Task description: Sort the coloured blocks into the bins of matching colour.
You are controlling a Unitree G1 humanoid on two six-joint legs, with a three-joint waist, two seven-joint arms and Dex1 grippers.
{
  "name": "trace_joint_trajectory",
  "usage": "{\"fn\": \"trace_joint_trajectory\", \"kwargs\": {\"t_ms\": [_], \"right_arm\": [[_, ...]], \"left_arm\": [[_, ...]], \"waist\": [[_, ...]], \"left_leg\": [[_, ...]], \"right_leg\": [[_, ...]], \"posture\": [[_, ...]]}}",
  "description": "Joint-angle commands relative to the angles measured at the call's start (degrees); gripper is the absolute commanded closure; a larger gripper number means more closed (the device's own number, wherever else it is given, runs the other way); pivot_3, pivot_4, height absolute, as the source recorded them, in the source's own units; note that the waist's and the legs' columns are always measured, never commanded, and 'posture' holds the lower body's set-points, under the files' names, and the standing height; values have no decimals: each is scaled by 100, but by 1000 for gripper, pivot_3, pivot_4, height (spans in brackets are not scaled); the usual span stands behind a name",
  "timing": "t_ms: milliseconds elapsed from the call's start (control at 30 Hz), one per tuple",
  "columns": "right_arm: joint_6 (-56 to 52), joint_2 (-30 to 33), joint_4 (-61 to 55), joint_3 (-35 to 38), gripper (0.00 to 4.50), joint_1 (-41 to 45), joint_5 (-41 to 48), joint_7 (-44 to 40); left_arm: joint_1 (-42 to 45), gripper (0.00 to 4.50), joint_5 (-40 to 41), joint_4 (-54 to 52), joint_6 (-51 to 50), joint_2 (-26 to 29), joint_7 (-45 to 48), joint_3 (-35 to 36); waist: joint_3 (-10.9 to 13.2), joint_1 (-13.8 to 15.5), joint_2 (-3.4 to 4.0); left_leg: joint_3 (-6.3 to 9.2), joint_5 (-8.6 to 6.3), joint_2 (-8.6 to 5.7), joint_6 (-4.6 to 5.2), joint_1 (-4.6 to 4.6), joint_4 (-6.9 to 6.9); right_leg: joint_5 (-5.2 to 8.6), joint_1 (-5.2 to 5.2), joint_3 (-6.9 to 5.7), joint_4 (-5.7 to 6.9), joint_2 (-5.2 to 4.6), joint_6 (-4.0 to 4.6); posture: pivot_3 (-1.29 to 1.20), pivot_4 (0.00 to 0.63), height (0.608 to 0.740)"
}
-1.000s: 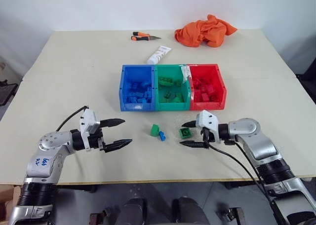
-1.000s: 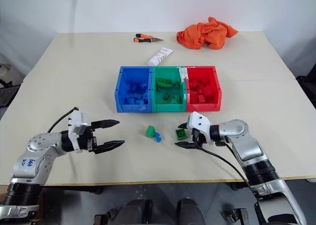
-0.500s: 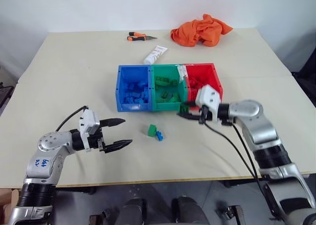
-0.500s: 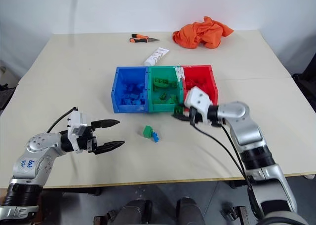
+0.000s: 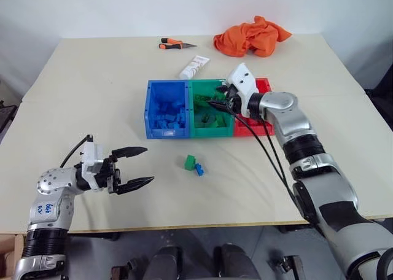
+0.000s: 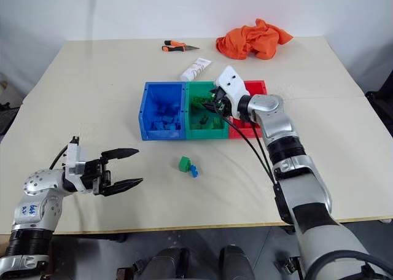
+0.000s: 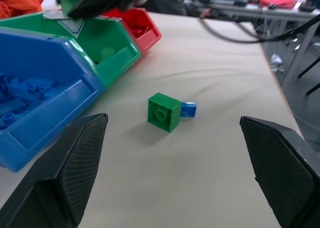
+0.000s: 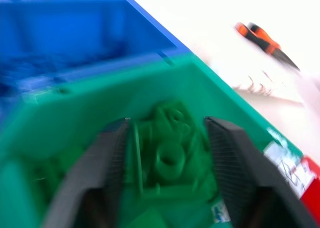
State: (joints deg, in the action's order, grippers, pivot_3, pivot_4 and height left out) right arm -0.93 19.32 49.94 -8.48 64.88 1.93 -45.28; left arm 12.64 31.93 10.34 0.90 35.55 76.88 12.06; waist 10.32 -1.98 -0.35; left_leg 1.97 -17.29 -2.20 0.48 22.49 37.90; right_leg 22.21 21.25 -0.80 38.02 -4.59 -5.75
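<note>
Three joined bins stand mid-table: the blue bin (image 5: pixel 164 131), the green bin (image 5: pixel 214 131) and the red bin (image 5: pixel 250 130), each with blocks of its own colour inside. My right gripper (image 5: pixel 215 104) hangs over the green bin, fingers apart. A green block (image 8: pixel 170 160) shows between them above the bin's contents; whether they touch it I cannot tell. On the table in front of the bins a green block (image 5: pixel 191 162) lies against a small blue block (image 5: pixel 199 169). My left gripper (image 5: pixel 149 164) stands open near the table's left front, pointing toward these two, well short of them.
At the far edge lie an orange cloth (image 5: pixel 252 37) and an orange-handled tool (image 5: pixel 175 45). A white tube (image 5: pixel 195 66) rests just behind the bins. The right arm's cable trails over the table in front of the red bin.
My right gripper closed on a green block on the table, lifted it and carried it back over the green bin, where its fingers have parted. The left gripper drew slightly left.
</note>
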Motion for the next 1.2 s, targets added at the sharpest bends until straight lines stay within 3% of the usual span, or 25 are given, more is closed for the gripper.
{"fn": "trace_joint_trajectory", "kwargs": {"t_ms": [33, 100, 300, 467, 567, 733, 867, 1100, 1200], "right_arm": [[361, 26, 12, 188, 728, 191, 2, 23], [432, 84, -181, 219, 88, 112, 49, -109], [187, 540, -1772, 309, 88, -710, 414, -896], [-701, 1745, -4420, 664, 88, -2642, 1525, -2255], [-1218, 2368, -5188, 934, 88, -3460, 1989, -2613], [-1316, 3076, -5435, 1703, 88, -4638, 2563, -3186], [-1149, 3598, -4989, 2191, 88, -5194, 2605, -3606], [-1099, 3628, -4741, 2158, 88, -5028, 2601, -3648], [-1171, 3483, -4848, 2005, 88, -4842, 2595, -3498]], "left_arm": [[43, 0, 172, 149, 164, -13, 282, 122], [59, 0, 164, 177, 174, -25, 318, 117], [205, 0, 40, 197, 58, -75, 223, 16], [275, 0, -114, -46, -149, -110, -103, -161], [189, 0, -172, -296, -568, -19, -400, -275], [-89, 0, -219, -829, -980, 36, -782, -333], [-479, 0, -185, -1260, -1411, 237, -1022, -223], [-1037, 0, -84, -1915, -1860, 403, -1367, -56], [-1182, 0, 0, -2656, -2351, 258, -2090, -5]], "waist": [[0, -4, 0], [0, -18, 0], [0, 2, 0], [0, 115, 0], [0, 110, 0], [0, 51, 0], [0, 44, 0], [2, 48, 2], [2, 58, 2]], "left_leg": [[1, 0, 0, 0, 1, 0], [0, 0, 0, 0, 4, 0], [3, 0, 1, 0, 6, 4], [31, 0, -2, 1, 27, 12], [37, 1, -5, 3, 60, 20], [37, 5, -1, -2, 50, 20], [32, 6, -2, 1, 44, 20], [36, 2, 0, 6, -27, -2], [34, -1, -1, 10, -25, -3]], "right_leg": [[0, 0, -2, 0, 0, 0], [0, 1, -2, 2, 0, 0], [0, 2, -2, 28, 0, 0], [0, 0, -9, 17, 0, -1], [0, 12, -11, -5, 2, -1], [0, 8, -9, -15, 5, 0], [0, -1, -4, -19, 4, 0], [1, -78, -6, -58, 3, 2], [1, -80, 0, -65, 1, 2]], "posture": [[0, 150, 740], [0, 150, 740], [0, 150, 740], [0, 150, 740], [0, 150, 740], [0, 150, 740], [0, 150, 740], [0, 150, 740], [0, 150, 740]]}}
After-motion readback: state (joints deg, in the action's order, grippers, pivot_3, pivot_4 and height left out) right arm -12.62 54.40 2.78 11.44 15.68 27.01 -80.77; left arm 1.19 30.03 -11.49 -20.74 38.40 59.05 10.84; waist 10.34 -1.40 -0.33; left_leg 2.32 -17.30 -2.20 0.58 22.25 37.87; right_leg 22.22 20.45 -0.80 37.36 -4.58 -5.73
